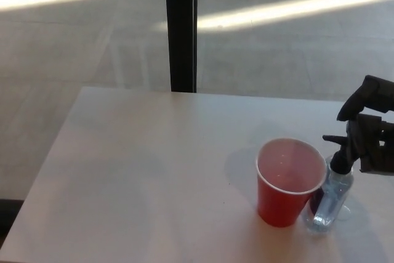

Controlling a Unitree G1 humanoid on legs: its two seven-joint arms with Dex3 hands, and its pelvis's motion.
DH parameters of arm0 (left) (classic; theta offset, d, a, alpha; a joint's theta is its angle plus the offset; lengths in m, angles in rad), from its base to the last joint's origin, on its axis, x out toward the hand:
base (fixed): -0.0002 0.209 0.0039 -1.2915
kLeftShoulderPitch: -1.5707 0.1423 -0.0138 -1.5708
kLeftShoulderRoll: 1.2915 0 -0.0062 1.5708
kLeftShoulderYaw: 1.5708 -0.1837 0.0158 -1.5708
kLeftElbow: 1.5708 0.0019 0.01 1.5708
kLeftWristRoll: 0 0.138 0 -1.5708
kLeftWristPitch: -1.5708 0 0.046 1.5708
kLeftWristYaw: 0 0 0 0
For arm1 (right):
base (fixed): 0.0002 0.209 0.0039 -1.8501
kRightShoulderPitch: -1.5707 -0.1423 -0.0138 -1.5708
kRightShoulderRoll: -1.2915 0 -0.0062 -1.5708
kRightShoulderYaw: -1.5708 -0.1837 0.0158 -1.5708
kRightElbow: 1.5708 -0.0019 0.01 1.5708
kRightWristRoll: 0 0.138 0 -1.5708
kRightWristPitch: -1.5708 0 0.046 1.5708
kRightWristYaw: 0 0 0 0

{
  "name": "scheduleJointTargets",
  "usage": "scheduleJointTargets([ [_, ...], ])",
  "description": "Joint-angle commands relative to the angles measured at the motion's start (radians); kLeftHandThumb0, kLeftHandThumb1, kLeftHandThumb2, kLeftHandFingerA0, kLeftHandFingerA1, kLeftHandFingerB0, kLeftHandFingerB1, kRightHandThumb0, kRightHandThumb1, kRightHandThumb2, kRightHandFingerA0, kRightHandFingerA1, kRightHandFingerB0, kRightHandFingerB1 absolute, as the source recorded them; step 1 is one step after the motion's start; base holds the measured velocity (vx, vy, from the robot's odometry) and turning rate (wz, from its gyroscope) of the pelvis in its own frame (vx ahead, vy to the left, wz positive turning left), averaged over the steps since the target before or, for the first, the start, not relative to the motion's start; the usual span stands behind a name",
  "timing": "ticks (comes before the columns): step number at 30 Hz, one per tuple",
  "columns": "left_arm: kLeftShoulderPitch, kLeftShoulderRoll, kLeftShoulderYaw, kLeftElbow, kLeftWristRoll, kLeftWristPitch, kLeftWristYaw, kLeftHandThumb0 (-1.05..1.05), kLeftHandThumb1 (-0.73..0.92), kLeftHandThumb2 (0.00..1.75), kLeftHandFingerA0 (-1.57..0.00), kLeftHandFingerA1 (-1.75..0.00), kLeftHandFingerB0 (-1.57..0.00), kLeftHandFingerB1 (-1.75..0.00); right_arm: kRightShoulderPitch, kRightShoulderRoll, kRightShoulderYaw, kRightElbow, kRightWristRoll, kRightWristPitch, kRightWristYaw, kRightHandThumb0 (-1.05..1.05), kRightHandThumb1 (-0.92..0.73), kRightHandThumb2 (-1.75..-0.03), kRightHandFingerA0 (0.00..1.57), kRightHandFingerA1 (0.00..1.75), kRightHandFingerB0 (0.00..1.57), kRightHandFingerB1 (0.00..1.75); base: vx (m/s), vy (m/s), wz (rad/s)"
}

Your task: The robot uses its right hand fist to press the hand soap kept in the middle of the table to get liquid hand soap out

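A clear hand soap bottle [330, 199] with a black pump head stands on the white table [154, 170] at the right, its spout pointing left over a red plastic cup [288, 180]. The cup stands upright against the bottle's left side and looks empty. My right hand [371, 132] comes in from the right edge, fingers curled into a fist, resting on or just above the pump head. My left hand does not show.
The table's far edge runs across the middle of the picture, with grey floor beyond. A black vertical post [181, 29] stands behind the table's far edge. The table's left side carries nothing.
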Motion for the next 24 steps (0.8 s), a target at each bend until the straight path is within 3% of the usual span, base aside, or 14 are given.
scheduleJointTargets([
  [1, 0.003, 0.046, 0.011, -0.007, -0.017, -0.003, 0.011, -0.52, 0.63, 0.59, -0.71, -0.66, -0.65, -0.58, -0.073, -0.008, -0.033, 0.001, 0.074, 0.396, -0.065, -0.19, -0.60, -1.21, 0.96, 1.75, 0.74, 1.53, 0.00, 0.000, 0.00],
  [5, 0.002, 0.046, 0.011, -0.004, -0.016, -0.005, 0.009, -0.52, 0.64, 0.59, -0.71, -0.66, -0.61, -0.55, -0.193, -0.041, -0.084, 0.001, 0.141, 0.470, -0.059, -0.20, -0.60, -1.16, 0.95, 1.75, 0.74, 1.36, 0.00, 0.000, 0.00],
  [11, 0.005, 0.050, 0.008, -0.002, -0.012, 0.002, 0.017, -0.52, 0.64, 0.59, -0.74, -0.64, -0.63, -0.53, -0.330, -0.091, -0.187, -0.045, 0.242, 0.540, -0.078, -0.18, -0.58, -1.17, 0.93, 1.75, 0.76, 1.32, 0.00, 0.000, 0.00],
  [12, 0.006, 0.052, 0.004, 0.000, -0.007, 0.001, 0.013, -0.52, 0.65, 0.60, -0.75, -0.67, -0.60, -0.53, -0.358, -0.101, -0.260, -0.076, 0.335, 0.558, -0.118, -0.19, -0.59, -1.12, 0.91, 1.75, 0.75, 1.22, 0.00, 0.000, 0.00],
  [15, 0.011, 0.051, 0.007, -0.003, -0.012, -0.005, 0.003, -0.53, 0.65, 0.60, -0.74, -0.69, -0.59, -0.55, -0.397, -0.149, -0.339, -0.092, 0.396, 0.584, -0.130, -0.22, -0.62, -1.12, 0.91, 1.75, 0.70, 1.35, 0.00, 0.000, 0.00],
  [17, 0.008, 0.048, 0.018, -0.003, -0.023, 0.001, 0.005, -0.52, 0.63, 0.59, -0.75, -0.72, -0.58, -0.55, -0.409, -0.169, -0.389, -0.102, 0.431, 0.613, -0.163, -0.22, -0.66, -1.10, 0.92, 1.75, 0.71, 1.36, 0.00, 0.000, 0.00],
  [18, 0.008, 0.049, 0.014, -0.003, -0.019, 0.001, 0.007, -0.52, 0.64, 0.59, -0.74, -0.69, -0.59, -0.54, -0.407, -0.214, -0.454, -0.098, 0.479, 0.633, -0.170, -0.22, -0.70, -1.09, 0.90, 1.75, 0.63, 1.42, 0.00, 0.000, 0.00],
  [21, 0.007, 0.048, 0.017, 0.001, -0.021, 0.005, 0.008, -0.51, 0.64, 0.59, -0.73, -0.67, -0.59, -0.52, -0.382, -0.287, -0.575, -0.055, 0.549, 0.653, -0.139, -0.23, -0.70, -1.08, 0.92, 1.75, 0.67, 1.34, 0.00, 0.000, 0.00],
  [23, 0.005, 0.047, 0.018, 0.002, -0.024, 0.007, 0.001, -0.51, 0.64, 0.59, -0.71, -0.66, -0.59, -0.52, -0.336, -0.332, -0.665, -0.040, 0.561, 0.664, -0.133, -0.26, -0.67, -1.03, 0.95, 1.75, 0.70, 1.31, 0.00, 0.000, 0.00],
  [24, 0.006, 0.047, 0.016, 0.003, -0.021, 0.004, -0.003, -0.50, 0.64, 0.59, -0.71, -0.66, -0.59, -0.52, -0.301, -0.344, -0.705, -0.075, 0.535, 0.670, -0.170, -0.31, -0.54, -1.02, 0.95, 1.75, 0.79, 1.27, 0.00, 0.000, 0.00],
])
